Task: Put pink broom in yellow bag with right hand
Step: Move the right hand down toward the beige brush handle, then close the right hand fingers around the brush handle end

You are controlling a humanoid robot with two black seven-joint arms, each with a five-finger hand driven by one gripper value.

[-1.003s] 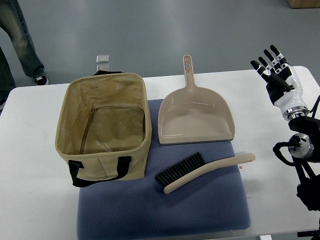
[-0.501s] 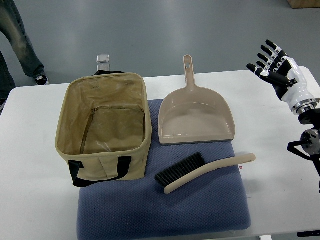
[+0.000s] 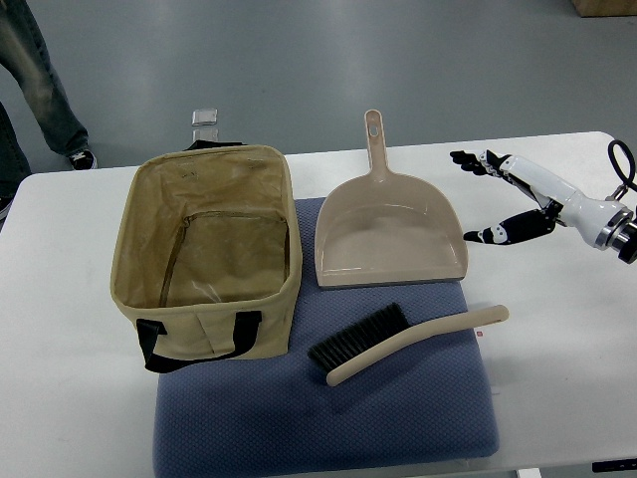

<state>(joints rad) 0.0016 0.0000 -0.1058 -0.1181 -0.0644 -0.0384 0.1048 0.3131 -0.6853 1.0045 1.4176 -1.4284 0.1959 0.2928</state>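
One arm at work: right hand (image 3: 518, 194) enters from the 3 o'clock edge and hangs over the white table (image 3: 70, 299), just beside the right rim of the dustpan (image 3: 391, 234).
Fingers: spread wide with the thumb held apart, holding nothing.
Left hand: not in view.
Broom: pink broom (image 3: 408, 344) lies flat on the blue mat (image 3: 328, 418) at about 5 o'clock from the middle of the view; dark bristles point toward 9 o'clock, the pale handle runs toward 3 o'clock and ends at the mat's right edge.
Hand to broom: apart; the hand sits toward 1 o'clock from the handle tip, with bare mat and table between them.
Bag: yellow bag (image 3: 204, 249) stands open at 9 o'clock, black straps on its near side, nothing visible inside.
Bystander: a person's legs (image 3: 35, 80) show at 11 o'clock, off the table.
Done: nothing of the task itself, as I judge it; the broom is untouched.
Left to do: lower onto the handle, close on it, carry it across toward 9 o'clock, and release it in the bag.
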